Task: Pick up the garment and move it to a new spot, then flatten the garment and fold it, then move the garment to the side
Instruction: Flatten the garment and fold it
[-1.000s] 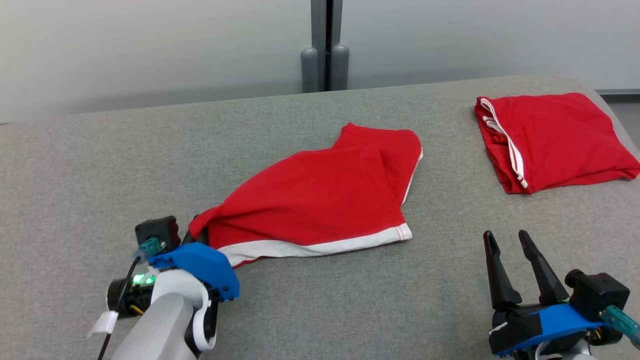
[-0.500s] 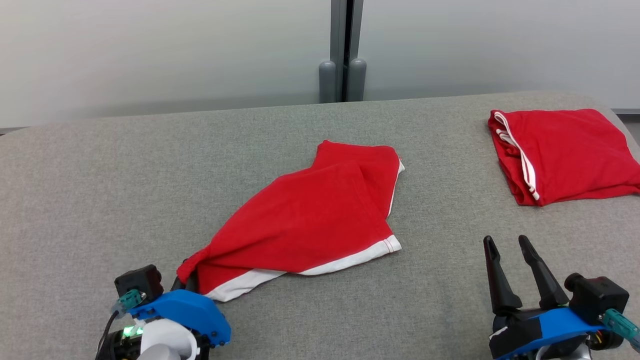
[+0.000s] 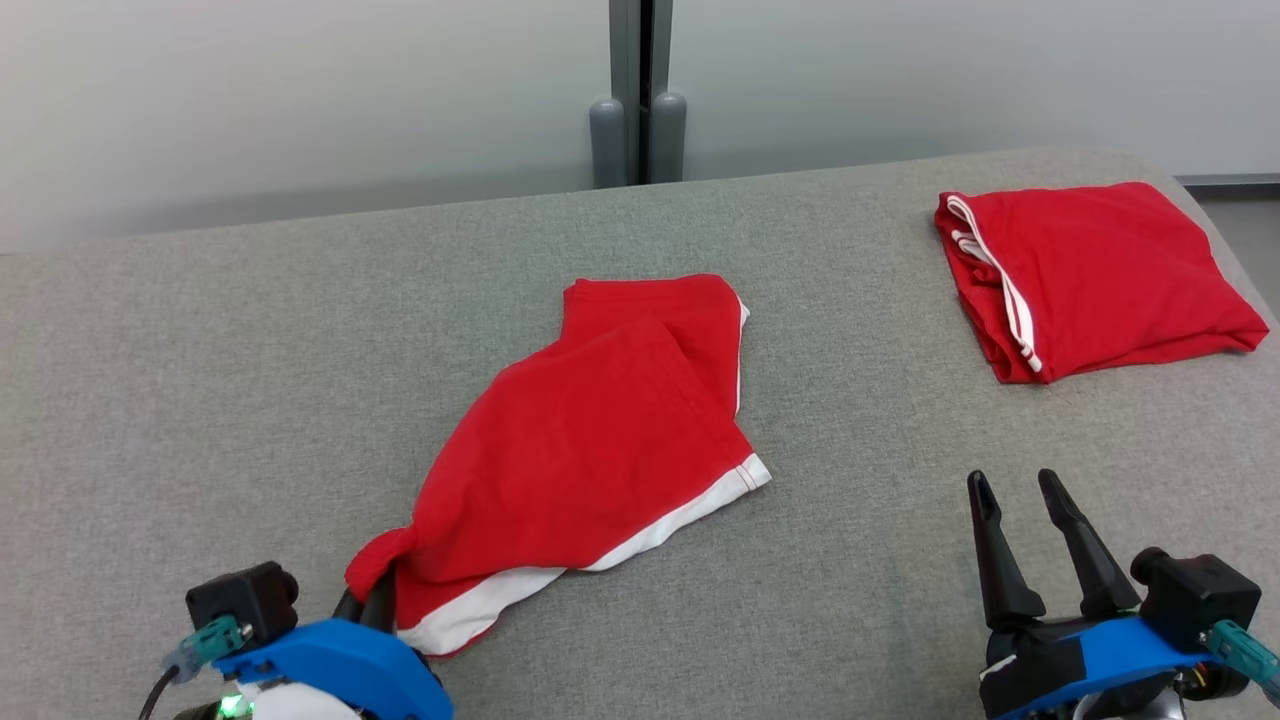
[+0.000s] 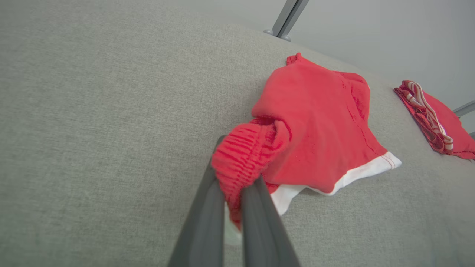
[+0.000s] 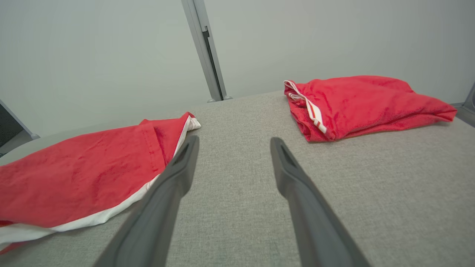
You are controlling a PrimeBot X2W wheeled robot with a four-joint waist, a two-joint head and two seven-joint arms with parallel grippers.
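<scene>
Left gripper (image 4: 235, 174), clamped on a bunched corner of the garment (image 3: 590, 440), had dragged it nearer across the grey surface (image 3: 200, 350): relocation under way. Right gripper (image 3: 1012, 482) gaped empty.

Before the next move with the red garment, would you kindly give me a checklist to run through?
1. Left gripper shut on the garment at its bunched waistband: ok.
2. Right gripper open and free: ok.
3. Garment flat on the grey surface: not ok, its far part lies folded over.
4. Garment apart from the folded red garment: ok.
5. Both fabric layers in the pinch: cannot tell.
</scene>
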